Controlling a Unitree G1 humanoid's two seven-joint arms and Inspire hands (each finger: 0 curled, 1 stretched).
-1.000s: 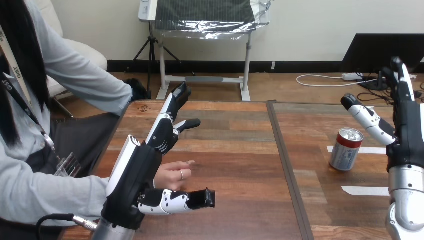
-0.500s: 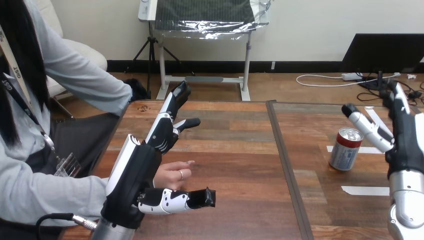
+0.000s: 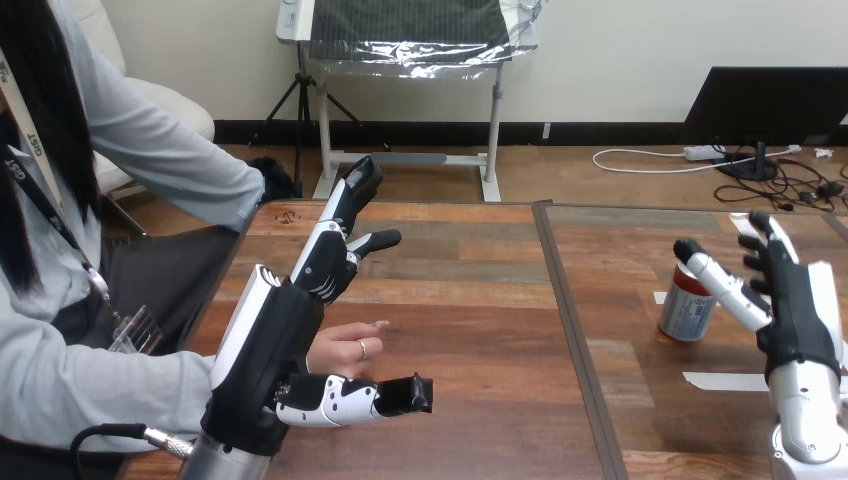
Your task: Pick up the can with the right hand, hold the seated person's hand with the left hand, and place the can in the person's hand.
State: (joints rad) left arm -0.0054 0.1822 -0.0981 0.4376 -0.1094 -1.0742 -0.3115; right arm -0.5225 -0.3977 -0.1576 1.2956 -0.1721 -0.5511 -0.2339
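A red and silver can (image 3: 686, 309) stands upright on the right half of the table. My right hand (image 3: 790, 300) is just right of it, open, its thumb reaching across the can's top and its fingers straight; it does not grip the can. My left hand (image 3: 280, 345) is raised over the table's left part, open, fingers pointing up and away and thumb stretched to the right. The person's hand (image 3: 345, 349) lies on the table between my left hand's thumb and fingers, partly hidden behind the palm. I see nothing curled round it.
The person sits at the table's left side, with a second arm (image 3: 170, 160) near the far left corner. White tape strips (image 3: 728, 380) lie on the table by the can. A seam (image 3: 570, 330) runs down between the two tabletop halves.
My right hand has come down and moved left toward the can, its thumb now over the can's top. My left hand and the person's hand have stayed in place.
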